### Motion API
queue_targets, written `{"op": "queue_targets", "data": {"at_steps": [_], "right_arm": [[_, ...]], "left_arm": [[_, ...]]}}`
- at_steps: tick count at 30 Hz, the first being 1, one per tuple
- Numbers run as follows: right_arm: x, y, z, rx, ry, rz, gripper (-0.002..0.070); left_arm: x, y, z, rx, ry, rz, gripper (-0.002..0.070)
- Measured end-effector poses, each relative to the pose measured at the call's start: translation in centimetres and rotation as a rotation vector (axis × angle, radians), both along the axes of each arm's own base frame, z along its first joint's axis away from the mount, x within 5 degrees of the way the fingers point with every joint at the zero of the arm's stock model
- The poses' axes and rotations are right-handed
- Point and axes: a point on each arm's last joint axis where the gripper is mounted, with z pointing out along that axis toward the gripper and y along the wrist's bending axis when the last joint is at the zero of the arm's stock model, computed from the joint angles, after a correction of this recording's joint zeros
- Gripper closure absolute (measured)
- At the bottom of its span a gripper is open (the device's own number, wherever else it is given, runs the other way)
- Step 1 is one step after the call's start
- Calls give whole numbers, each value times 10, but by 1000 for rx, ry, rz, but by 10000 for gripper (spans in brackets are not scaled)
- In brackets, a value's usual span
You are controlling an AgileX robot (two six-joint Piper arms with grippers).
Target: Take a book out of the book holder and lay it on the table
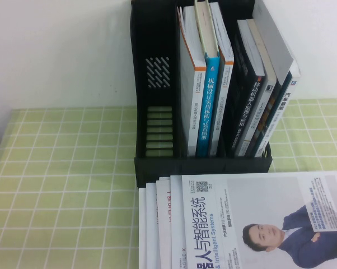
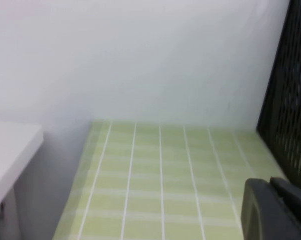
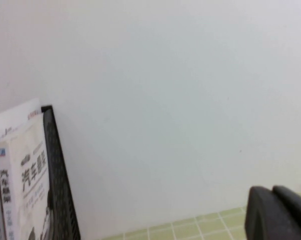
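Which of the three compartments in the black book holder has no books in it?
The leftmost compartment of the book holder is the one without books: its slotted back shows bare. The middle and right compartments both hold upright books.

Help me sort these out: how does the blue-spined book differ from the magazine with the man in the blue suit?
The blue-spined book stands upright in the black book holder, in its middle slot; the magazine lies flat on the table in front of it. The book shows only its spine; the magazine shows its whole white cover. The book is squeezed between others; the magazine tops a fanned stack. Both carry Chinese titles.
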Motion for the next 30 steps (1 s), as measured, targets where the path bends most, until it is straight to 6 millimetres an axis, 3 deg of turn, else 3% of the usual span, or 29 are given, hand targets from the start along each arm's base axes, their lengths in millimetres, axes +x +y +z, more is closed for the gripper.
{"op": "queue_targets", "data": {"at_steps": [10, 17, 26, 30], "right_arm": [[-4, -8, 13, 56, -158, -77, 678], [-5, -9, 16, 68, -199, -89, 678], [1, 13, -24, 81, 261, 149, 678], [-1, 18, -33, 45, 365, 200, 678]], "left_arm": [[-2, 3, 30, -87, -329, 22, 678], [-4, 3, 34, -93, -381, 24, 678], [-3, 3, 32, -196, -350, 13, 678], [-3, 3, 32, -197, -350, 13, 678]]}}
